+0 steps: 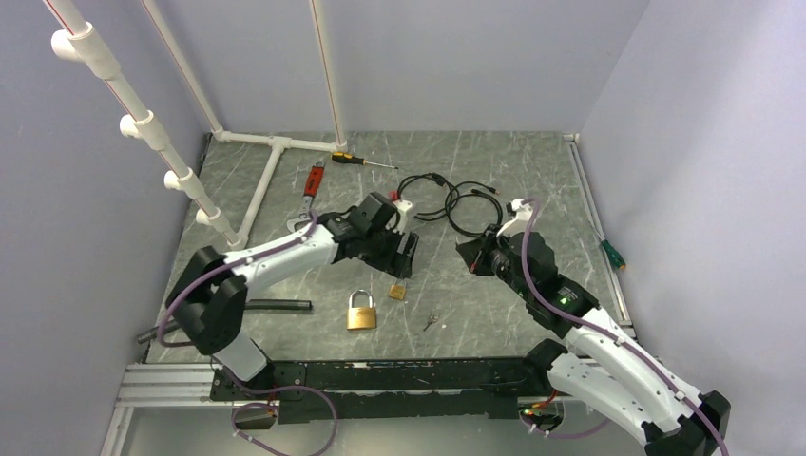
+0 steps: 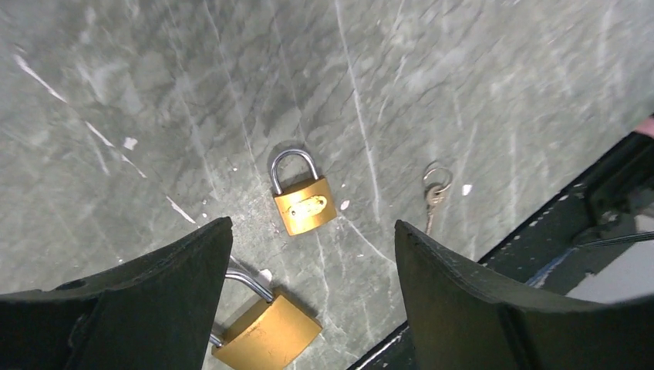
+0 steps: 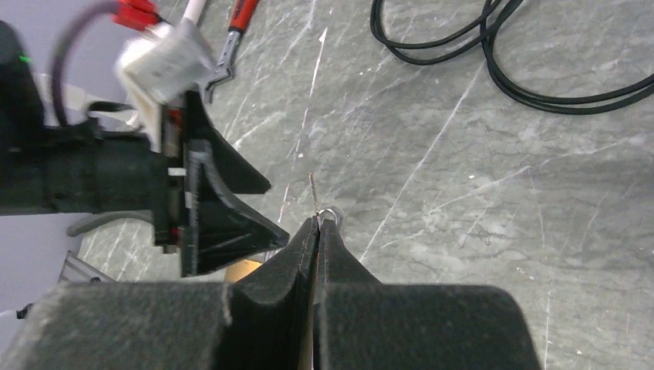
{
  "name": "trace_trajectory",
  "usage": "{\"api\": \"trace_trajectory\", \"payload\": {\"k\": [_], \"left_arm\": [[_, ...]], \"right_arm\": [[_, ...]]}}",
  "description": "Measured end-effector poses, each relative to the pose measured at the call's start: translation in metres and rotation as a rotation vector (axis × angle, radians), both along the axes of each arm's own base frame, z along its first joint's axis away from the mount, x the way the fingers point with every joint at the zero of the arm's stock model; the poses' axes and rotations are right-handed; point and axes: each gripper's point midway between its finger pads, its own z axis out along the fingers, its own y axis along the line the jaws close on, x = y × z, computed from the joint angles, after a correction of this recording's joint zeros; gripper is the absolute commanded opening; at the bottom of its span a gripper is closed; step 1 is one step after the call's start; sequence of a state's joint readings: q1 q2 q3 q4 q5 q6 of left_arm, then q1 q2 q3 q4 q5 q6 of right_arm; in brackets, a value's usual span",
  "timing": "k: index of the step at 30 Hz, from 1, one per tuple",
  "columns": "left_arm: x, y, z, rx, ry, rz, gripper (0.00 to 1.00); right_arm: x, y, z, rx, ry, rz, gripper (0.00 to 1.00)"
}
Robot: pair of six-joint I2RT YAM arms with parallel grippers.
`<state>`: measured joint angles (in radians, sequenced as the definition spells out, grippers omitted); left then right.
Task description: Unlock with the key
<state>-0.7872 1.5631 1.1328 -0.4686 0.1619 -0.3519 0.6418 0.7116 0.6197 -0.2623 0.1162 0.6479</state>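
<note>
Grey tabletop (image 1: 532,190) | left gripper (image 1: 407,256) spread beside padlock (image 1: 397,291) | front rail (image 1: 380,372) close

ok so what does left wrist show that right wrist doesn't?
Left wrist only: the centre padlock whole, shackle shut; the near padlock at the bottom edge; a loose key lying on the table.
Right wrist only: the right hand, shut, pinching the held key; black cables; a red-handled tool.
Both: the open left hand, the centre padlock's shackle and the table. A brass-coloured sliver below the left hand in right wrist may be a padlock; can't tell.
</note>
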Motion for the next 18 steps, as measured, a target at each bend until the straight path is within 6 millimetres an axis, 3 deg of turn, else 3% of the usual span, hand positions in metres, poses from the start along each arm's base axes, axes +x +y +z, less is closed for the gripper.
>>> {"api": "trace_trajectory", "payload": {"k": [5,9,18], "left_arm": [[-0.01,-0.002,-0.044,0.121,0.074,-0.037,0.79],[-0.015,-0.007,-0.067,0.197,0.103,-0.056,0.77],[-0.026,-0.01,-0.087,0.339,0.088,-0.051,0.71]], "right_arm": [[-0.004,-0.007,-0.008,-0.014,0.014,-0.017,0.0],[-0.006,-0.011,-0.021,-0.033,0.038,-0.022,0.0],[-0.008,-0.016,-0.023,-0.036,0.03,-0.039,0.0]]}}
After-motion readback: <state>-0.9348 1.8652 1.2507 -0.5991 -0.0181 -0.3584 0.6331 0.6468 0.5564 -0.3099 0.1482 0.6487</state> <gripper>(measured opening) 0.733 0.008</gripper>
